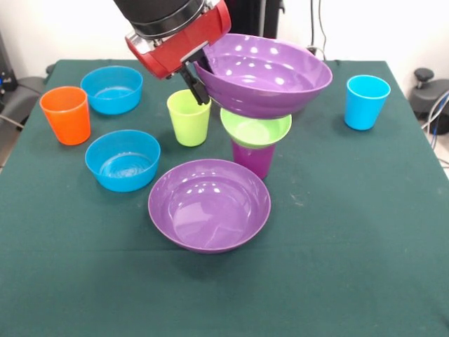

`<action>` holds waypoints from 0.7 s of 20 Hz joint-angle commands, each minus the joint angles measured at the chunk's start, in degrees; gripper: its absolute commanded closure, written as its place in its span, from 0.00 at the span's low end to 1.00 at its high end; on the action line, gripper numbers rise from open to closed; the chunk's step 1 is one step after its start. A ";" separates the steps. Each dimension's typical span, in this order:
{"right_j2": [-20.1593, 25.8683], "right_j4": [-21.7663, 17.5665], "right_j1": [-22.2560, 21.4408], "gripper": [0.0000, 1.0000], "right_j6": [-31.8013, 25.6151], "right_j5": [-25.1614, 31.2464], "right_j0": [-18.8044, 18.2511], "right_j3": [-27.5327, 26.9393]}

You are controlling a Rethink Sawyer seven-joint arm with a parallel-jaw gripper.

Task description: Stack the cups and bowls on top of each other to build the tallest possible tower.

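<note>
My gripper (198, 86) is shut on the left rim of a wide purple bowl (270, 76) and holds it tilted, right over the tower. The tower is a purple cup (252, 159) with a small green bowl (255, 130) sitting in its mouth. The held bowl's underside is at the green bowl's rim; I cannot tell if they touch. A second wide purple bowl (209, 204) rests on the table in front. A lime green cup (189, 117) stands just left of the tower. An orange cup (66, 114) stands far left and a light blue cup (366, 102) far right. The pink bowl is out of view.
Two small blue bowls stand at the left, one at the back (112, 89) and one nearer the front (123, 160). The table has a dark green cloth (351, 232). The red arm comes down from the top left of centre.
</note>
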 commanded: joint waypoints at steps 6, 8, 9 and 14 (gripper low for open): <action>-1.59 -4.75 3.04 1.00 -12.21 -1.25 1.48 2.78; -2.03 -5.34 3.33 1.00 -12.36 -0.72 1.72 2.61; -2.33 -5.68 3.40 1.00 -12.51 0.01 1.92 2.42; -2.82 -7.11 4.49 1.00 -13.19 -0.01 1.77 2.90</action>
